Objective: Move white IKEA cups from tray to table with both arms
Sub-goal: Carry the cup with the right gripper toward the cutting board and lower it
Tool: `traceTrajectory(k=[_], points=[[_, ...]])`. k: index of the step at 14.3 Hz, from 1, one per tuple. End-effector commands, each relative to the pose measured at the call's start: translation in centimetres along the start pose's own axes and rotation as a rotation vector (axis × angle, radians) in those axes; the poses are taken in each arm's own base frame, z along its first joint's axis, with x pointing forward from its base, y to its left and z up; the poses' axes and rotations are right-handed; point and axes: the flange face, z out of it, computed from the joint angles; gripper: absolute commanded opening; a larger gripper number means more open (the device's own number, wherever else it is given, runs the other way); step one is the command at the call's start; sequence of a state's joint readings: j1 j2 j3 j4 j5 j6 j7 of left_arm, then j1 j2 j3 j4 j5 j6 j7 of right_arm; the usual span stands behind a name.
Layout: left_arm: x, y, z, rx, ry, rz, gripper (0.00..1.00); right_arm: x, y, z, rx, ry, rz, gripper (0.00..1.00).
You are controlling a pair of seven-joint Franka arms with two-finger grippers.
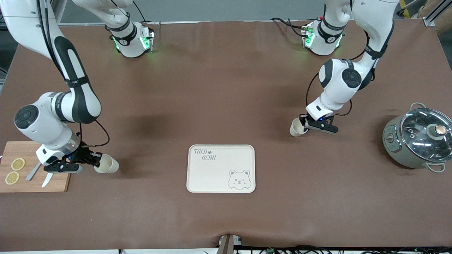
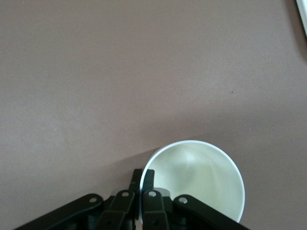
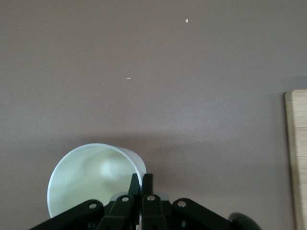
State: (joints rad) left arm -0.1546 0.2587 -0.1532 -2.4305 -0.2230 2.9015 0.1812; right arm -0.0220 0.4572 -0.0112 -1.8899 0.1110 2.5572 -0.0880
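Two white IKEA cups are each held by the rim and tilted. My right gripper [image 1: 97, 159] is shut on one cup [image 1: 106, 164], low over the brown table between the cutting board and the bear tray [image 1: 197, 176]. In the right wrist view the fingers [image 3: 135, 181] pinch the wall of that cup [image 3: 86, 177]. My left gripper [image 1: 304, 125] is shut on the other cup [image 1: 297, 127], low over bare table toward the left arm's end. In the left wrist view one finger [image 2: 148, 175] is inside the cup [image 2: 201, 177] and one is outside.
A wooden cutting board [image 1: 53, 183] with two lemon slices [image 1: 17, 164] and a knife [image 1: 33, 171] lies at the right arm's end; its edge shows in the right wrist view [image 3: 297, 158]. A grey-green pot with a glass lid [image 1: 420, 137] stands at the left arm's end.
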Motion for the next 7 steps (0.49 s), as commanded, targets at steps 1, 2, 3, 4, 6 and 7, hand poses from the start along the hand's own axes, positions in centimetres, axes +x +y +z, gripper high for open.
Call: traceTrajectory(k=[1, 2, 3, 4, 6, 7], points=[[0.5, -0.4, 0.5, -0.006, 0.018, 0.027, 0.70, 0.0, 0.5, 1.4, 0.016, 0.016, 0.022, 0.00], [0.7, -0.3, 0.6, -0.006, 0.022, 0.028, 1.00, 0.0, 0.5, 1.9, 0.014, 0.019, 0.023, 0.00], [0.7, -0.4, 0.6, -0.006, 0.023, 0.025, 1.00, -0.1, 0.7, 2.3, 0.012, 0.022, 0.025, 0.00], [0.8, -0.4, 0.6, -0.006, 0.024, 0.025, 1.00, -0.1, 0.6, 2.5, 0.012, 0.025, 0.024, 0.00], [0.9, -0.5, 0.4, -0.006, 0.027, 0.022, 1.00, -0.2, 0.7, 2.9, 0.010, 0.025, 0.027, 0.00], [1.0, -0.4, 0.0, -0.005, 0.035, 0.019, 1.00, -0.2, 0.8, 3.0, 0.010, 0.030, 0.029, 0.00]])
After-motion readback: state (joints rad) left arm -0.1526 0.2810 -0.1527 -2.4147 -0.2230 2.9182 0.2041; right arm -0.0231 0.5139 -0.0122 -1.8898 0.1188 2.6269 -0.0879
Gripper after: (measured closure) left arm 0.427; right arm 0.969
